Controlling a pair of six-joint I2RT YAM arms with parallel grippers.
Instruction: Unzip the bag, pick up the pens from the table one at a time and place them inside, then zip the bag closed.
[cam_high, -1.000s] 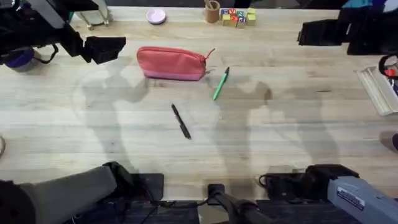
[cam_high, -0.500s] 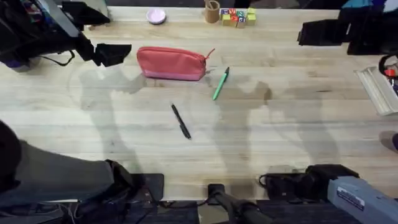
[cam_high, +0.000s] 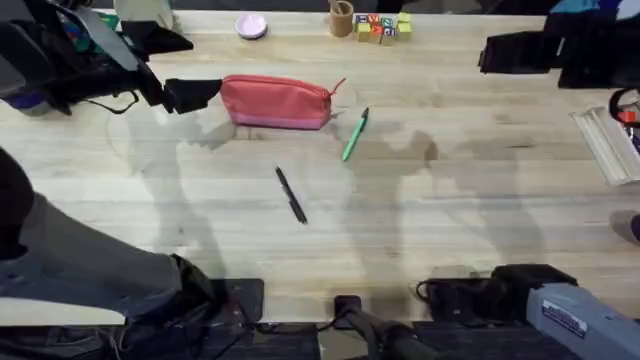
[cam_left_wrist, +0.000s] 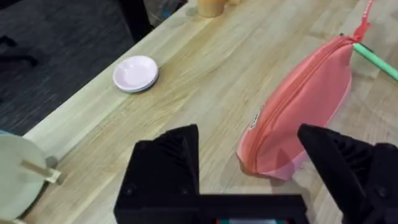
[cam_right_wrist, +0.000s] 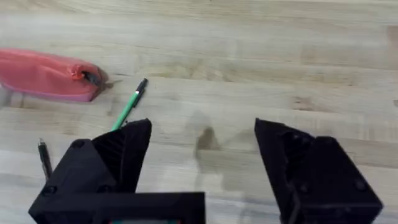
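Hovering: left tool (cam_left_wrist: 249, 171), fingers spread, beside bag (cam_left_wrist: 301, 106) end.

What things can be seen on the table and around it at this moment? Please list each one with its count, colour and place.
Pencil pouch: one, coral pink, zipped shut, far left-centre of the table.
Green pen: one, beside the pouch's right end.
Black pen: one, table centre, nearer the robot than the pouch.
Small dish: one, pale pink, far edge.
Cup: one, tan, far edge.
Toy blocks: a small coloured cluster beside the cup.
Left gripper: black, open, at the pouch's left end.
Right gripper: black, open, above bare wood.
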